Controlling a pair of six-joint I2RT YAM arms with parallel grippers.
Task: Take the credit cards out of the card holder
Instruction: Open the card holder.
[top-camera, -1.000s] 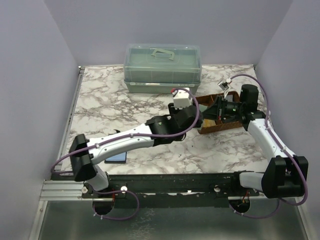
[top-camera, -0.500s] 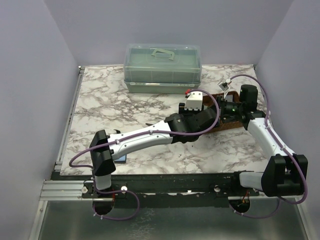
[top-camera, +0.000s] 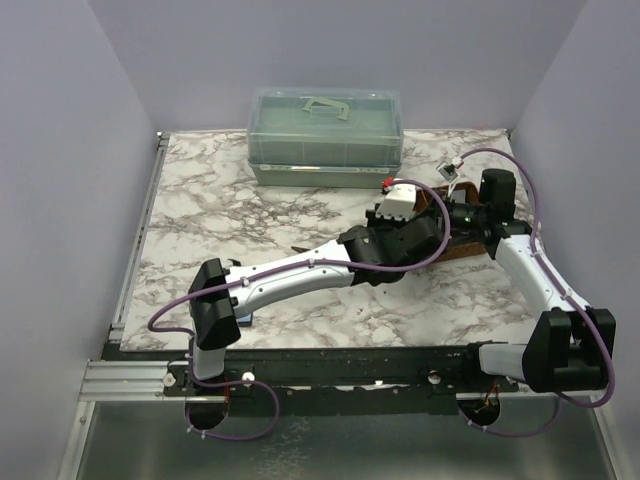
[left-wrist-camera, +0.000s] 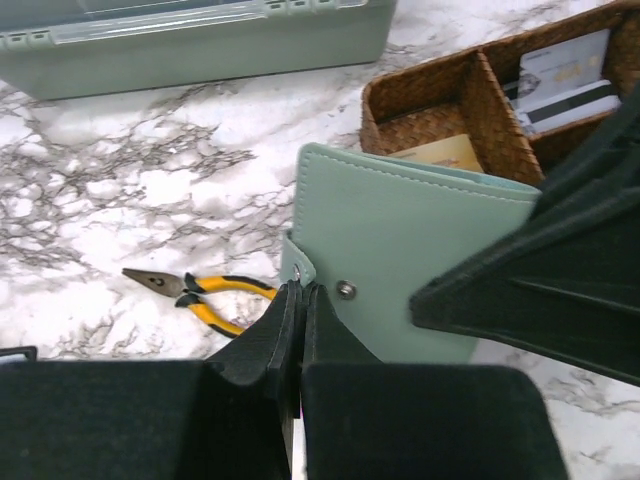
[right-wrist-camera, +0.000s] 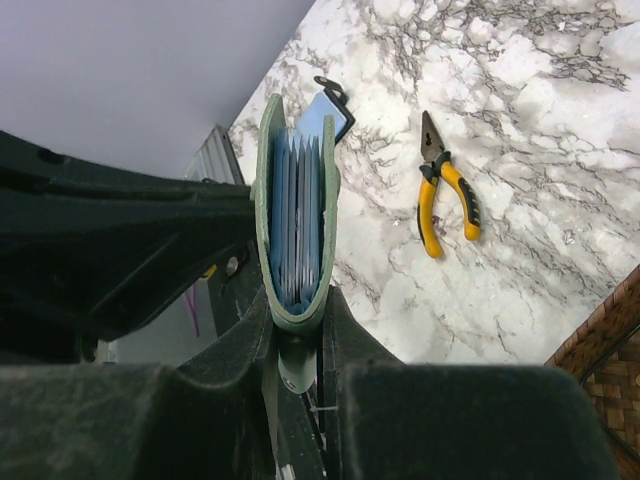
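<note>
The card holder (left-wrist-camera: 400, 250) is a pale teal-blue wallet with a stitched border and a small metal snap stud near one edge. It is held off the counter (top-camera: 220, 220) at the left side of the brown woven tray (left-wrist-camera: 415, 85), between the two arms. Its smooth outer panel faces the left wrist camera. From the right wrist it shows edge-on, folded into a narrow U with a tight stack of bluish and grey credit cards (right-wrist-camera: 297, 220) standing inside. The left gripper (left-wrist-camera: 298, 292) is clenched on the holder's edge by the snap tab, its fingers pinched almost together. The right gripper (right-wrist-camera: 296, 312) grasps the holder's folded spine, one finger on each side. In the tray, a tan card (left-wrist-camera: 440, 152) lies in the compartment nearest the holder. A pale card with a dark stripe (left-wrist-camera: 565, 75) lies in the next compartment over. The yellow-handled pliers (left-wrist-camera: 205, 295) lie on the counter apart from the tray, on the holder's far side. A green lidded box (top-camera: 325, 135) stands behind the tray toward the back wall.
</note>
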